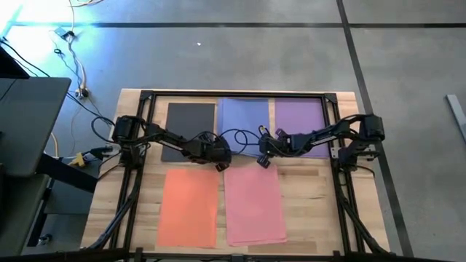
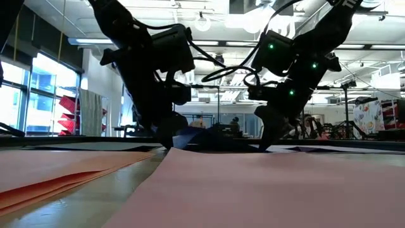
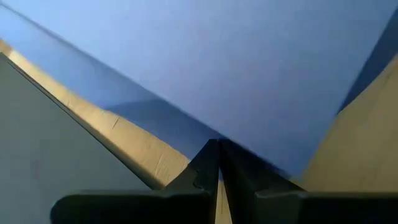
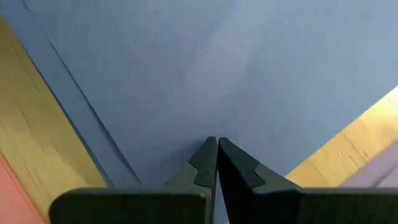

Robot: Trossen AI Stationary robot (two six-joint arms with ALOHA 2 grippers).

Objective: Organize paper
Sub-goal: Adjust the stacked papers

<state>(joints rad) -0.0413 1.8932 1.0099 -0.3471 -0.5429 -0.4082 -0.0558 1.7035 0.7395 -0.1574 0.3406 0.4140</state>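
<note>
The paper lies in two rows on the wooden table. A dark grey sheet (image 1: 191, 120), a blue sheet (image 1: 244, 116) and a purple sheet (image 1: 300, 120) make up the far row. An orange sheet (image 1: 188, 207) and a pink sheet (image 1: 255, 204) make up the near row. My left gripper (image 1: 220, 164) is shut at the blue sheet's near left corner. My right gripper (image 1: 263, 161) is shut at its near right corner. Both slant down from the sides. My left gripper pinches the blue sheet's left edge (image 3: 205, 134), close to its near corner, between its shut fingers. The fingers slant down from the near left. A shadow on the blue paper under this edge shows it raised a little. My right gripper has its shut fingers on the blue sheet's near right corner (image 4: 214, 127), slanting down from the near right. The fingers hide the corner's tip. The sheet beyond them lies nearly flat.
A black frame (image 1: 233, 94) runs around the table's far part, with rails along both sides. Strips of bare wood (image 1: 306, 169) separate the two rows. Cables (image 1: 244, 135) loop over the blue sheet between the arms. The pink sheet's far edge (image 2: 215, 151) lies just in front of both grippers.
</note>
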